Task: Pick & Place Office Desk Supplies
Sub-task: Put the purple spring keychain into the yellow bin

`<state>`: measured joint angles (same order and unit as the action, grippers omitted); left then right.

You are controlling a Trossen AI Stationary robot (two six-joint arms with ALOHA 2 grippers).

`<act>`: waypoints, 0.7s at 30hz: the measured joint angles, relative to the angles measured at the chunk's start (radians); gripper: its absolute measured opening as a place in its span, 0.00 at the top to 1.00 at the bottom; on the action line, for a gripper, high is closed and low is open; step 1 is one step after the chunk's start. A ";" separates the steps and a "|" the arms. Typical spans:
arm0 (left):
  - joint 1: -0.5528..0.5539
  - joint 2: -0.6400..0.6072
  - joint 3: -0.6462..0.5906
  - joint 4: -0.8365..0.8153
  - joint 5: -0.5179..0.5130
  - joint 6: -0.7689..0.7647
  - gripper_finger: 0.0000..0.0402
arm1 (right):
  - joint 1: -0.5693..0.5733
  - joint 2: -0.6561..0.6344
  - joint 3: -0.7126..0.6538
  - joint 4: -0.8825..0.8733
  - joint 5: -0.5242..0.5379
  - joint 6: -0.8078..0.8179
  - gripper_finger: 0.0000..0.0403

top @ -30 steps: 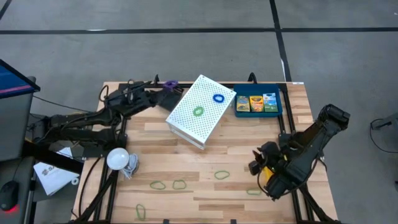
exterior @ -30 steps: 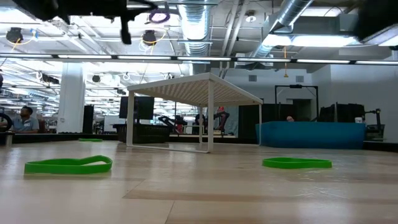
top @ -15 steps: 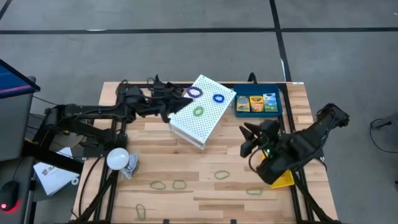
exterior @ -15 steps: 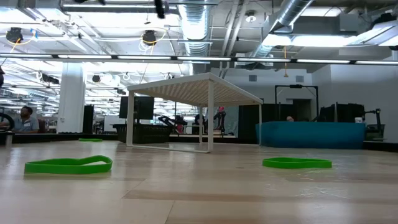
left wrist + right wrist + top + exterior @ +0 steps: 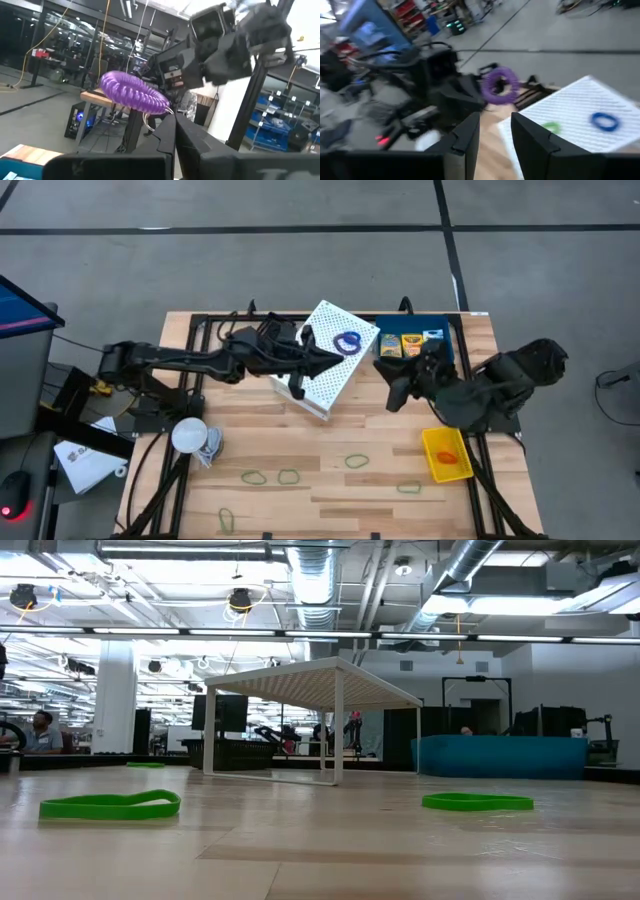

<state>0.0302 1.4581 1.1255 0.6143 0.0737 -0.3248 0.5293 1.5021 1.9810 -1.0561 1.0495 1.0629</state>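
Over the wooden table [image 5: 330,450], left gripper [image 5: 174,120] jaws clench a purple coil [image 5: 134,93]; right gripper [image 5: 495,131] jaws released.

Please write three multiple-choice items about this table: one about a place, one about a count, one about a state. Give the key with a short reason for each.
1. Where does the small orange item lie?
A. in the yellow tray
B. on the white perforated tray
C. in the blue tray

2. How many crayon packs are in the blue tray?
A. one
B. two
C. three

3. What is the state of the left gripper?
A. open and empty
B. shut on a purple band
C. shut on a crayon pack

Key:
1 A: the orange item shows inside the yellow tray in the high view.
2 C: three crayon packs sit side by side in the blue tray.
3 B: the left gripper has the purple band at its fingertips, above the white tray.
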 joint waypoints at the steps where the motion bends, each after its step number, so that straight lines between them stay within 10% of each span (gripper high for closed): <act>1: -0.003 0.004 0.005 -0.001 -0.002 0.007 1.00 | -0.011 0.000 0.003 0.035 -0.033 -0.018 0.73; 21: -0.019 0.002 0.012 -0.001 -0.017 0.040 1.00 | -0.112 0.001 0.004 0.342 -0.489 -0.158 0.60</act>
<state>0.0109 1.4606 1.1378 0.6130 0.0566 -0.2847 0.4170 1.5032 1.9854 -0.7139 0.5605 0.9046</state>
